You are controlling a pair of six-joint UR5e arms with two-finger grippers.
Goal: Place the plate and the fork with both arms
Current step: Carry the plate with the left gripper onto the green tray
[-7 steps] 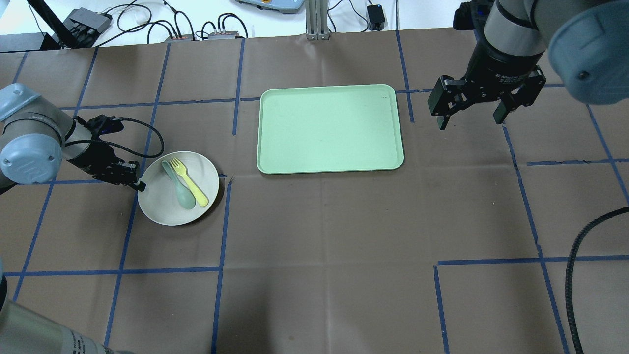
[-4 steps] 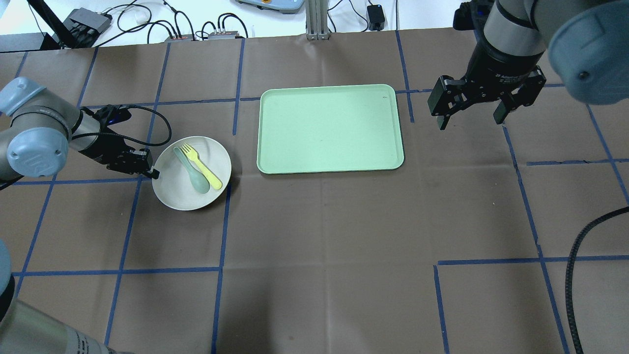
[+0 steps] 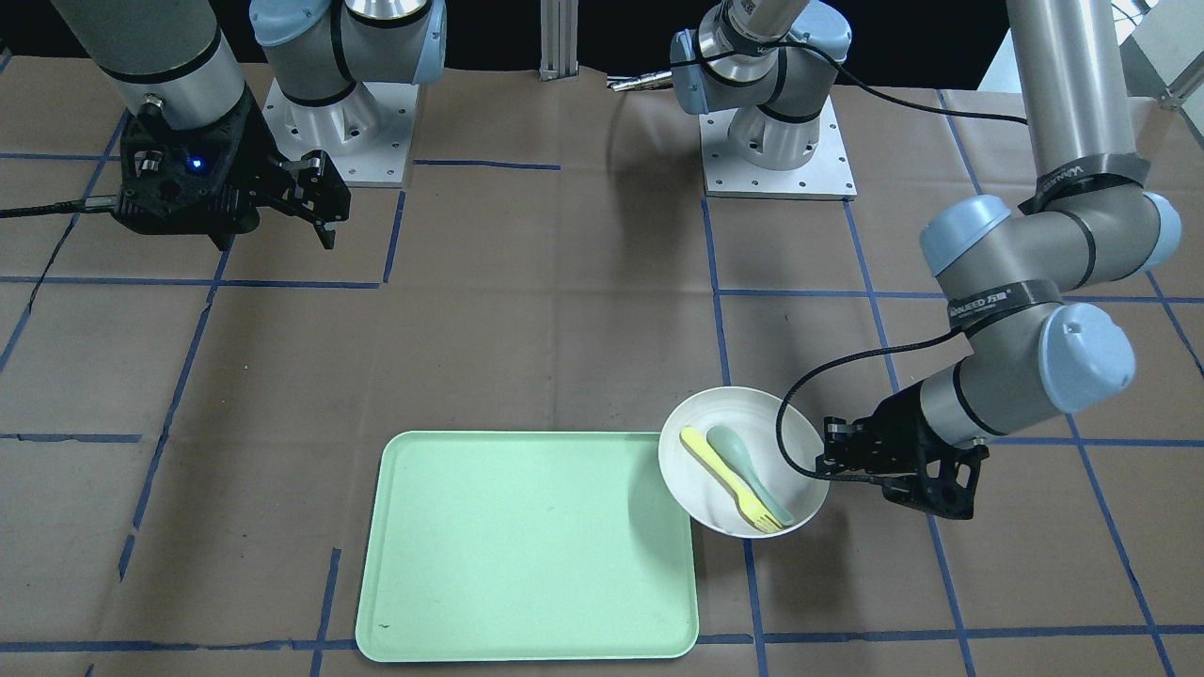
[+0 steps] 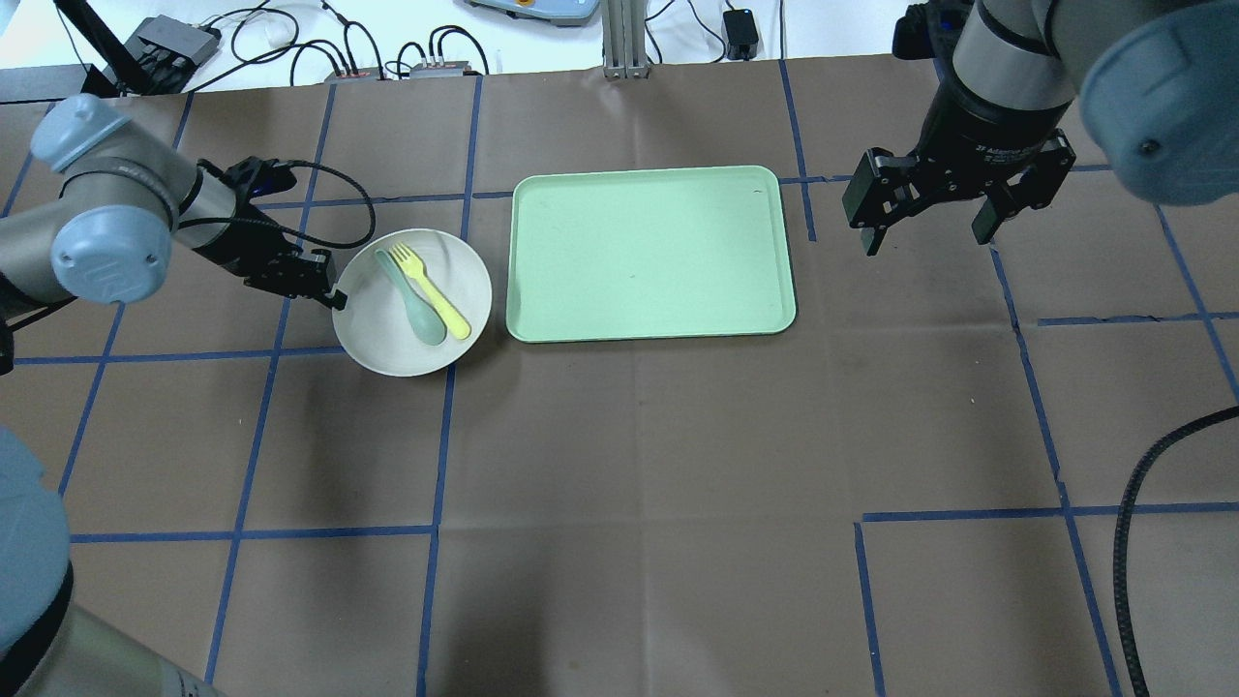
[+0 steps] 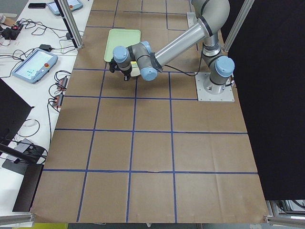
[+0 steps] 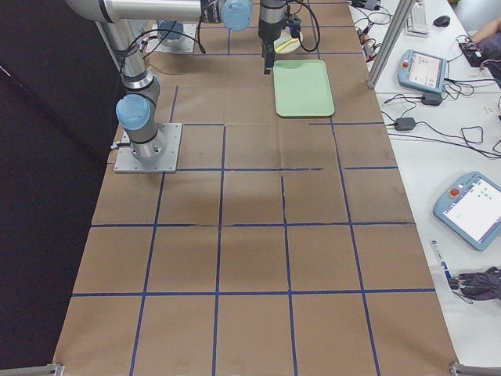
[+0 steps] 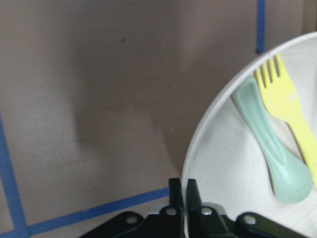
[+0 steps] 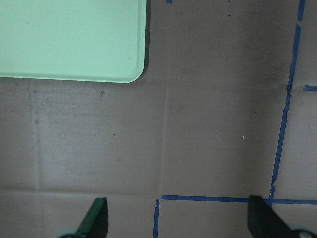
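Left hand (image 4: 334, 296) pinched the rim of the plate (image 4: 382, 344), which carried the fork (image 4: 436, 298) and a spoon (image 4: 426, 324) just left of the tray (image 4: 649, 254). Right hand (image 4: 926, 240), spread empty, hung right of the tray over the worktop (image 4: 629, 484).

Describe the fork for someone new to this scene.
Beside the mint-green tray, on the robot's left, sits a round off-white plate. Of the two utensils lying in it, the fork is the pale-yellow one with tines, not the grey-green spoon.
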